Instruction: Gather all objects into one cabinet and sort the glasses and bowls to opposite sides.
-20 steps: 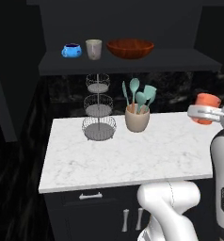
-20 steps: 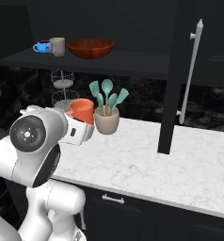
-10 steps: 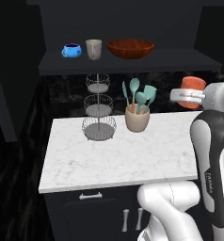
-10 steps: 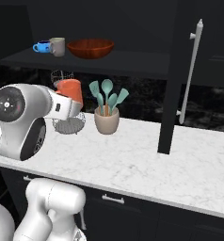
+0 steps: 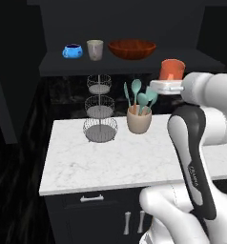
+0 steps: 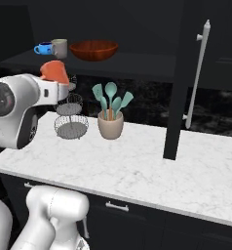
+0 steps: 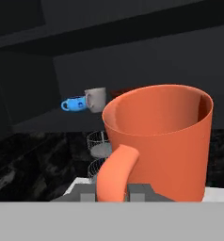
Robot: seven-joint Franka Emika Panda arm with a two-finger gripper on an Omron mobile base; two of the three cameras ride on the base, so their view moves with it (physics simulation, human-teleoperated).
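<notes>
My gripper [image 5: 171,78] is shut on the orange mug [image 5: 173,69], holding it upright in the air just in front of the cabinet shelf [image 5: 134,64], right of the bowl. In the hand view the orange mug [image 7: 161,141] looms close with its handle toward the camera. On the shelf stand the blue cup [image 5: 72,50], the grey-beige tumbler [image 5: 95,49] and the wide reddish-brown bowl [image 5: 132,48]. From the right base the orange mug [image 6: 53,71] sits above my gripper [image 6: 57,80], with the blue cup [image 6: 44,48], tumbler [image 6: 59,48] and bowl [image 6: 94,50] behind. The cabinet door [image 6: 183,78] stands open.
A wire three-tier basket stand [image 5: 100,108] and a beige crock of teal spatulas [image 5: 139,113] stand on the white marble counter [image 5: 110,157] under the shelf. The door's white bar handle [image 6: 198,73] is at the right. Black drawers [image 5: 94,214] lie below.
The arm has lifted the orange mug up and leftward, from beside the crock at counter height to the level of the shelf edge. The shelf items have stayed put.
</notes>
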